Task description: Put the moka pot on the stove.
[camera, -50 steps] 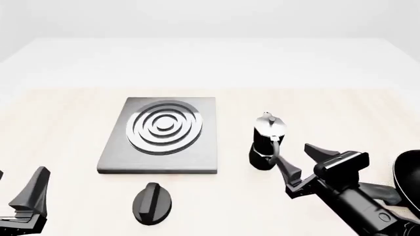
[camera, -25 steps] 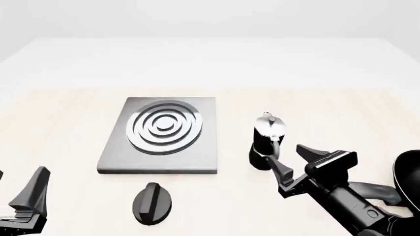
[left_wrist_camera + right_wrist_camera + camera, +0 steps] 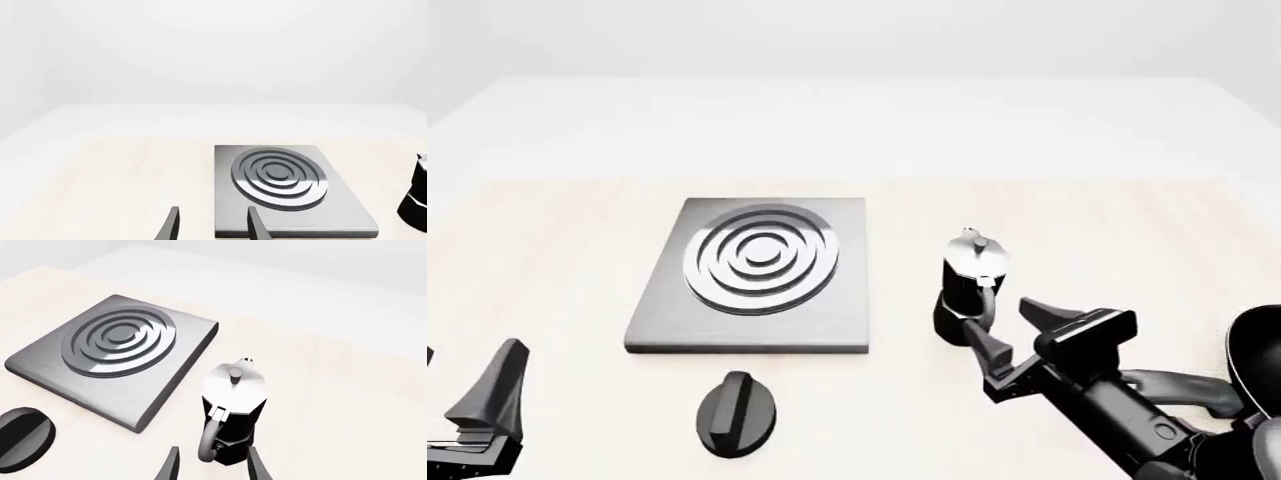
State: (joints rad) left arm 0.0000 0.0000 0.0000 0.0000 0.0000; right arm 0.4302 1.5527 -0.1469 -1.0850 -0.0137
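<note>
The moka pot (image 3: 970, 285), black with a silver lid, stands upright on the table to the right of the stove (image 3: 665, 322), its curved handle toward me. My right gripper (image 3: 994, 312) is open at the near right side of that handle. In the right wrist view the moka pot (image 3: 233, 407) fills the lower middle, and the handle sits between the fingers of the right gripper (image 3: 212, 450) without being squeezed. The stove (image 3: 191, 347) lies beyond it. My left gripper (image 3: 467, 368) hangs open at the near left with nothing in it. The left wrist view shows the left gripper (image 3: 212, 210) before the stove (image 3: 348, 216).
A black oval knob (image 3: 737, 412) lies on the table in front of the stove, also seen as the knob (image 3: 23, 437) in the right wrist view. A dark pan (image 3: 1257, 352) sits at the right edge, beside my right arm.
My right gripper has moved left, up to the moka pot's handle, still open. The pot, the stove and my left arm have not moved.
</note>
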